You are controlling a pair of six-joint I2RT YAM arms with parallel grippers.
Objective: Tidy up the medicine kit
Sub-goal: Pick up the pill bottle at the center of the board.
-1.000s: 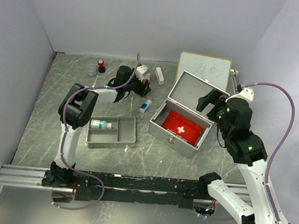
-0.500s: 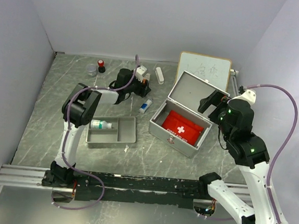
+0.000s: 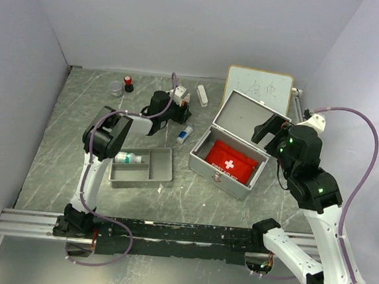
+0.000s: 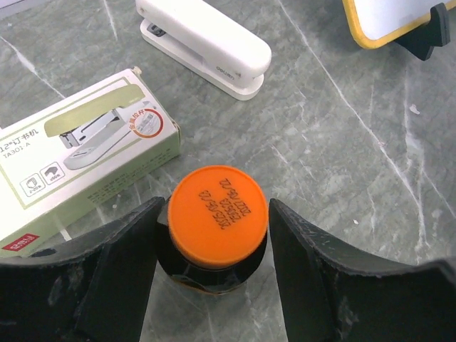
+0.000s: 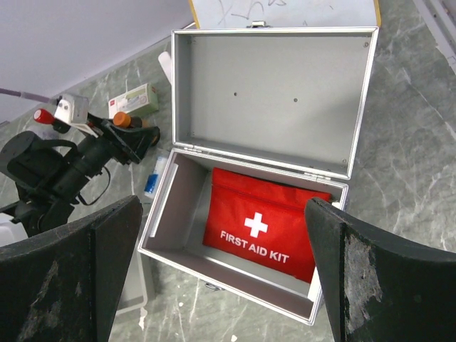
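Observation:
The medicine kit (image 3: 221, 174), a silver case, stands open at centre right with its lid (image 3: 246, 116) tilted back. A red first-aid pouch (image 3: 230, 161) lies inside it. My right gripper (image 3: 267, 129) hovers above the kit, wide open and empty; in the right wrist view the right gripper (image 5: 222, 206) frames the case (image 5: 169, 214) and the pouch (image 5: 265, 222). At the back, my left gripper (image 3: 179, 108) is lowered over a dark bottle with an orange cap (image 4: 217, 214). The left gripper (image 4: 217, 208) stands open, its fingers (image 4: 128, 249) close on either side, with a thin gap on the right.
A stapler box (image 4: 78, 149) lies just left of the bottle, and a white stapler (image 4: 206, 43) beyond it. A grey divided tray (image 3: 154, 169) holds a green-and-white bottle (image 3: 130, 157). A small tube (image 3: 185, 135) lies near the kit. A whiteboard (image 3: 259, 88) leans at the back.
The left gripper's jaws have narrowed around the orange-capped bottle, and the arm has shifted slightly right. The right arm has barely moved.

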